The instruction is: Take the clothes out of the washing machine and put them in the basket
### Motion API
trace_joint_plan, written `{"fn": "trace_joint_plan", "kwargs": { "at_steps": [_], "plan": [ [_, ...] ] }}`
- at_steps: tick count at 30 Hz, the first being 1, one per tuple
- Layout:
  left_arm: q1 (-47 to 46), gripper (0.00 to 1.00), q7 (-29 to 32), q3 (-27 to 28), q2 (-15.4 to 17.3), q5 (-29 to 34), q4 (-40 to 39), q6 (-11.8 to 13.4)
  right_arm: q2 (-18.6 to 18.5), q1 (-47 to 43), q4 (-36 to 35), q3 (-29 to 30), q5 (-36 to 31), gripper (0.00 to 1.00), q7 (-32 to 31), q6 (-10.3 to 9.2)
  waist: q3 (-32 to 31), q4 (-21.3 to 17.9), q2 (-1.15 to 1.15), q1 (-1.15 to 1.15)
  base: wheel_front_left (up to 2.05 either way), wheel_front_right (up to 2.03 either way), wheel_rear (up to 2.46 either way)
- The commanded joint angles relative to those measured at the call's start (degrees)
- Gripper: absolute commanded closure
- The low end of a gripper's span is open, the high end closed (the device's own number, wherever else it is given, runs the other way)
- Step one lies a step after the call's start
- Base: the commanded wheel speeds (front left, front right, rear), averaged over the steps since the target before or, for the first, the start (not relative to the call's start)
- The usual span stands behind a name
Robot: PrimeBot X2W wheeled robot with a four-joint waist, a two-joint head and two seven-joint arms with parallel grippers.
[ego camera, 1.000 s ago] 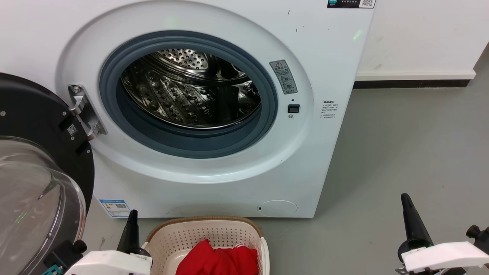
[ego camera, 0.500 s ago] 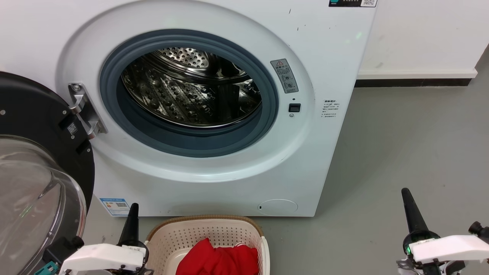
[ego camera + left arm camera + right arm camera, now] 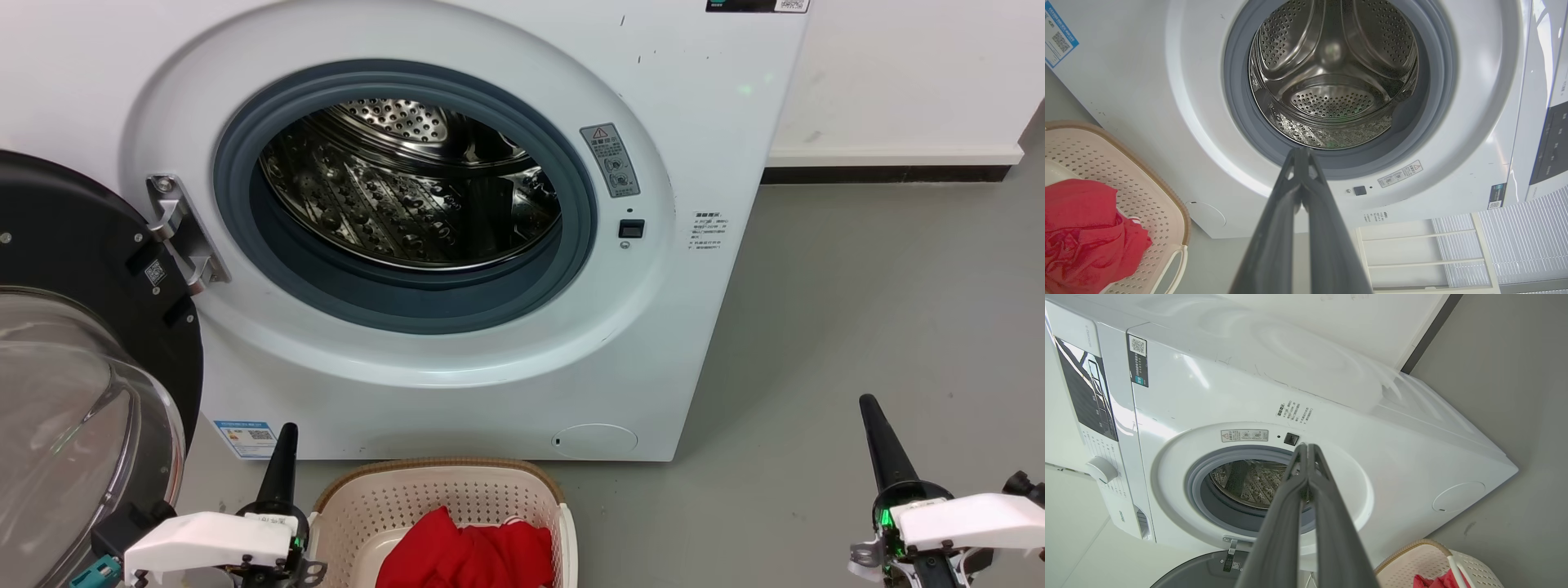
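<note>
idling low before the open washer, both tools closed and empty

clothes: red bundle lying inside the basket, toward its near side in the head view. the basket sits on the grey floor, just in front of the washing machine and below the porthole. door is swung open to the robot's left, glass bowl facing out. drum shows perforated steel and a raised paddle.

left tool: low at the left, just beside the basket's left rim, pointing up toward the machine. in the left wrist view its two dark fingers meet at the tips with nothing between them. the clothes lie in the basket at that view's lower left.

right tool: low at the right over the floor, well apart from the basket. in the right wrist view its tips are pressed together and hold nothing. a corner of the basket with the clothes sits at that view's lower right.
</note>
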State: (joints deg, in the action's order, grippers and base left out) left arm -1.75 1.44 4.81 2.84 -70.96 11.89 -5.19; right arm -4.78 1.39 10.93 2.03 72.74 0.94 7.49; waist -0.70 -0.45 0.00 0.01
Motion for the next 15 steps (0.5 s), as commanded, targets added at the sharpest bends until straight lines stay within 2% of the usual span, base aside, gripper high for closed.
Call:
{"fn": "trace_joint_plan", "kwargs": {
  "at_steps": [1,15],
  "plan": [
    [-1.4,1.00,0.5,0.3,0.1,-1.7,-0.1,-0.5,-0.3,1.5,0.0,0.2,1.7,1.00,-0.5,0.01,0.0,0.0,0.00,0.00,0.00,0.00,0.00],
    [-2.6,1.00,2.1,0.8,0.1,-8.5,0.7,-1.2,-0.1,2.7,1.0,0.9,8.6,1.00,-2.2,0.01,0.3,0.1,0.00,-0.01,0.00,0.00,0.00]
  ]
}}
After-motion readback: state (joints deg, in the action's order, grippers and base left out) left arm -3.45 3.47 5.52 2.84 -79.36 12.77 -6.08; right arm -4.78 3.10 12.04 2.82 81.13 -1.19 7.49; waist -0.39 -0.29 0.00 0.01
